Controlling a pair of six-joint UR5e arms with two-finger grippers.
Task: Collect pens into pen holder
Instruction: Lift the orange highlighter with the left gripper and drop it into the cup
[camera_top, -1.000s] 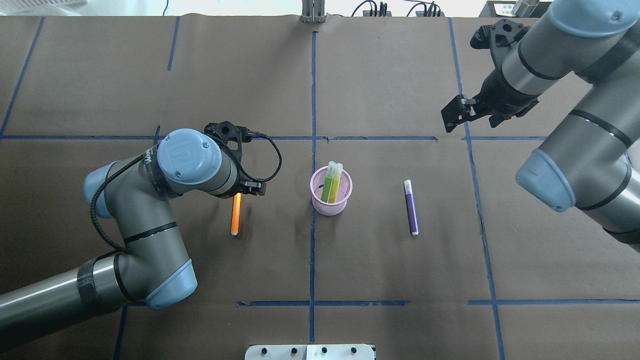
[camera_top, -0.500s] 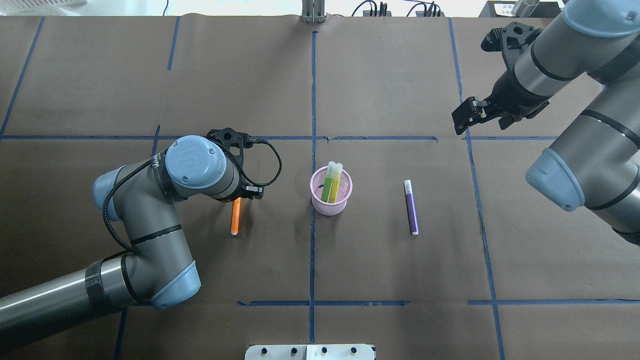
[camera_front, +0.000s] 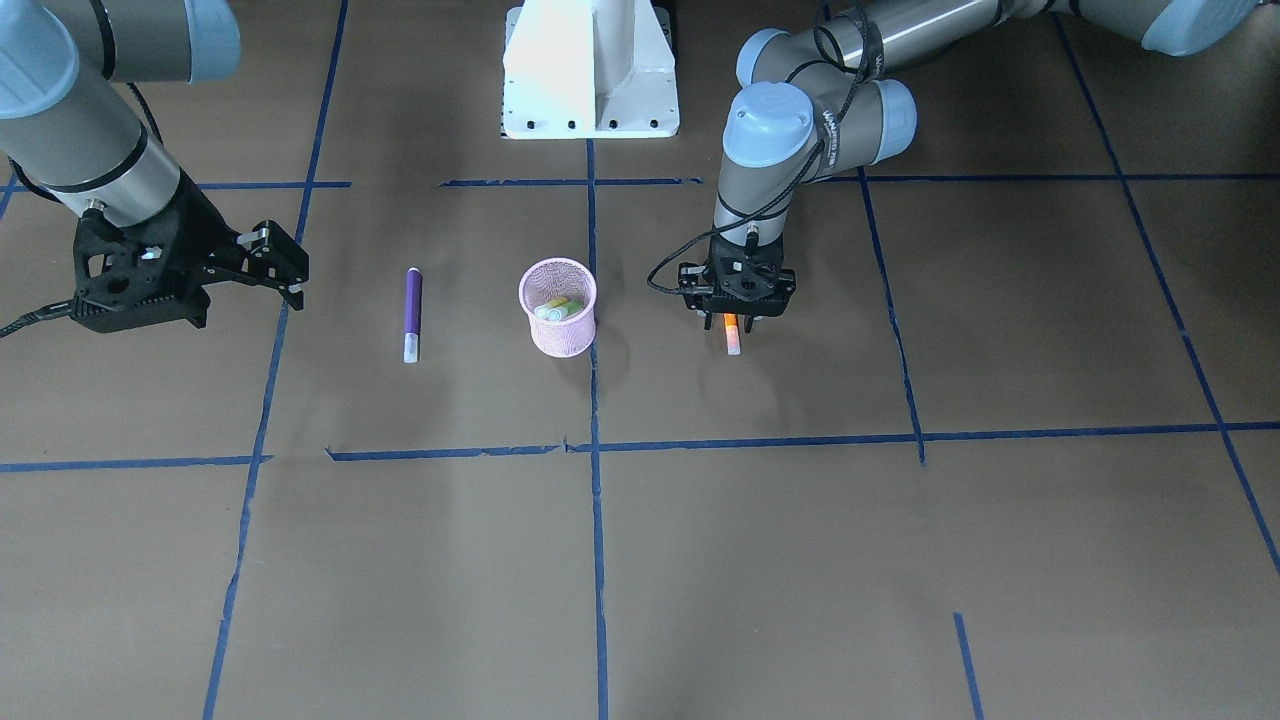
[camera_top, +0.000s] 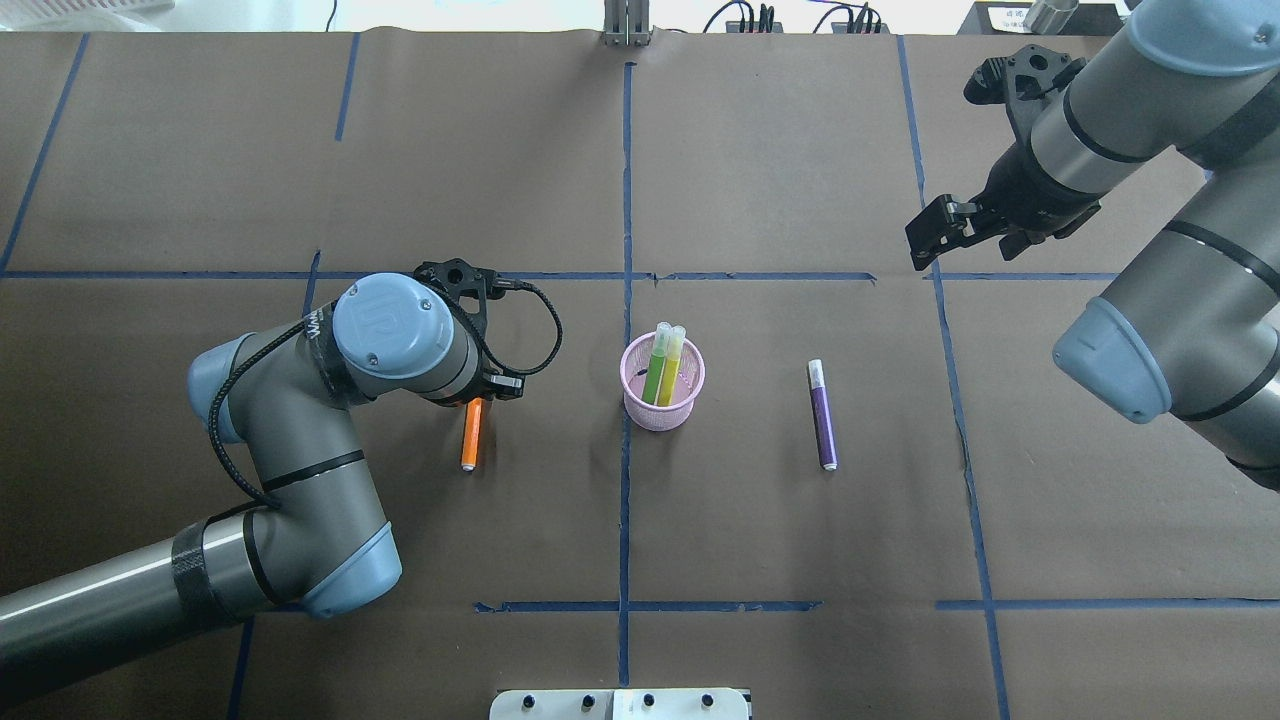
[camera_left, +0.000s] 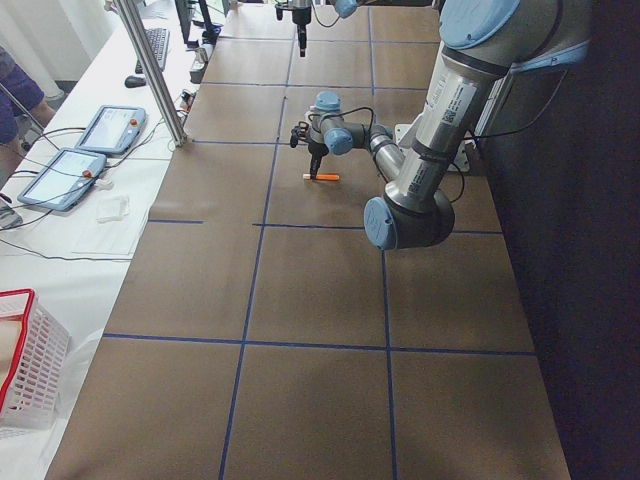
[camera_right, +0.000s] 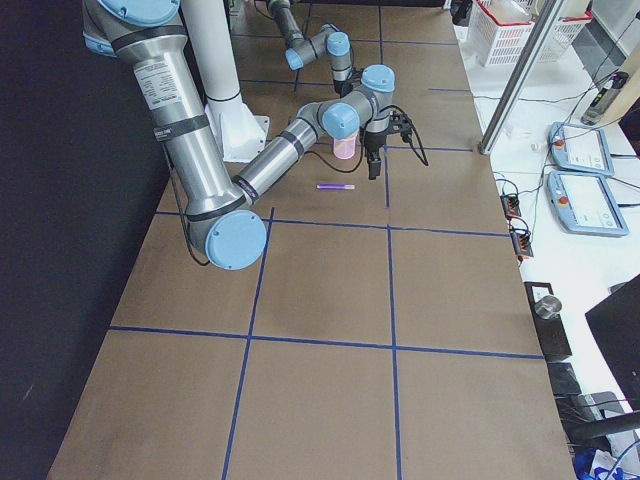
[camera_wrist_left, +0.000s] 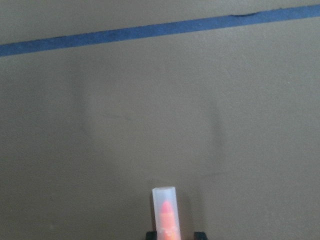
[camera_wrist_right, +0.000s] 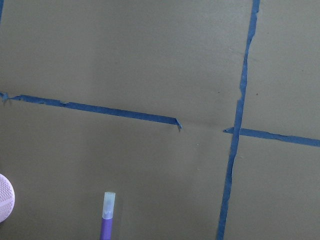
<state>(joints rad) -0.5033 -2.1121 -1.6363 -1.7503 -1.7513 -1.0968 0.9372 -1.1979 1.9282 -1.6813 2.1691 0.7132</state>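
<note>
Two pens (camera_top: 661, 362) stood in pink holder (camera_top: 662, 409); left gripper (camera_front: 733, 318) straddled orange pen (camera_top: 470, 436), grip unconfirmed, lift due; right gripper (camera_top: 940, 230) idle, spread

Room evenly lit from above, diffuse, no hard shadows. Brown worktop (camera_top: 800, 150) matte, no glare; faint soft shadow right of pink pen holder (camera_front: 558, 307) in front-facing view. Bright overexposed strip along top edge of overhead view. White base (camera_front: 590, 70) near blown out at top of front-facing view. Side views dark along robot-side edge. Left wrist view dim, soft; orange pen (camera_wrist_left: 165, 212) cap blurred at bottom edge.
</note>
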